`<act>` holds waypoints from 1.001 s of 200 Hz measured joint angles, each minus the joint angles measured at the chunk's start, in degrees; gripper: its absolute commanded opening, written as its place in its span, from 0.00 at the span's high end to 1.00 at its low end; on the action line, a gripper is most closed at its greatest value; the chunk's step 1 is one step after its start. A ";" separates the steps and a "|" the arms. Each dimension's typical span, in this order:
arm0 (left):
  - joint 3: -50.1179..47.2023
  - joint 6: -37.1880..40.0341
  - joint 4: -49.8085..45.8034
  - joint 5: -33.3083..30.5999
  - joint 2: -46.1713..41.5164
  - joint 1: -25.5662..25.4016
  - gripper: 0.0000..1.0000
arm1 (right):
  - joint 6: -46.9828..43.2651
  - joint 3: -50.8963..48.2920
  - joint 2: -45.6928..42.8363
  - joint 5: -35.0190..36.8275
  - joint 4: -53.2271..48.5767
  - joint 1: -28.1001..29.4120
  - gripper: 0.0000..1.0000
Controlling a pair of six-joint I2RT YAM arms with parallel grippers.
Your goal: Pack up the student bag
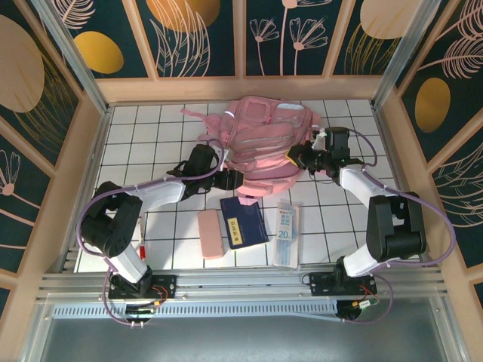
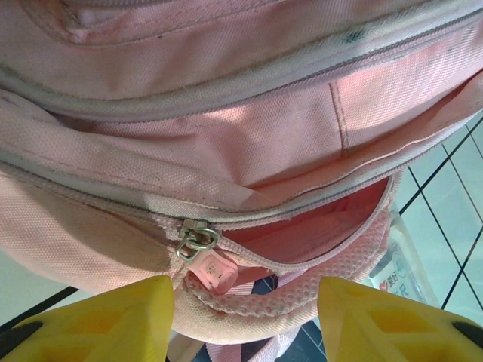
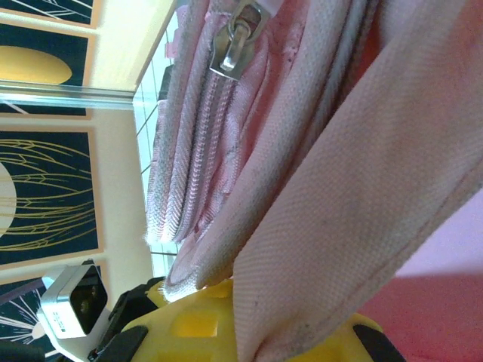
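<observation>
The student bag (image 1: pixel 264 139), a big pink backpack, lies at the back middle of the tiled table. My left gripper (image 1: pixel 230 179) is at its near left edge. In the left wrist view its yellow fingers (image 2: pixel 113 320) stand apart and open. The pink zipper pull (image 2: pixel 207 270) and its metal slider (image 2: pixel 195 237) hang free just beyond them, beside a partly unzipped pocket (image 2: pixel 317 226). My right gripper (image 1: pixel 302 160) is at the bag's right side. It (image 3: pixel 264 332) is shut on a fold of the bag's pink fabric (image 3: pixel 355 188), with a metal zipper slider (image 3: pixel 235 41) above.
In front of the bag lie a pink pencil case (image 1: pixel 210 234), a dark blue book (image 1: pixel 243 221) and a clear packet with a ruler (image 1: pixel 287 232). A red pen (image 1: pixel 141 249) lies by the left arm's base. Wooden walls enclose the table on three sides.
</observation>
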 measured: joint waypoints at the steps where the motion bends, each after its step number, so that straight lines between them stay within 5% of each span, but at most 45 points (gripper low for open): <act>1: 0.04 -0.02 0.00 0.04 0.07 0.00 0.52 | 0.00 0.00 0.00 0.00 0.00 0.00 1.00; 38: 2.43 -1.33 0.24 0.85 3.80 0.00 0.53 | 0.00 0.09 0.00 0.00 -0.02 0.00 1.00; 116: 4.87 -3.54 0.09 1.44 5.92 1.01 1.00 | -0.35 0.11 0.02 0.02 -0.02 -0.09 1.00; 200: 4.46 -2.27 1.33 4.09 0.90 1.22 1.00 | -7.08 2.03 1.22 1.77 -5.33 -0.09 1.00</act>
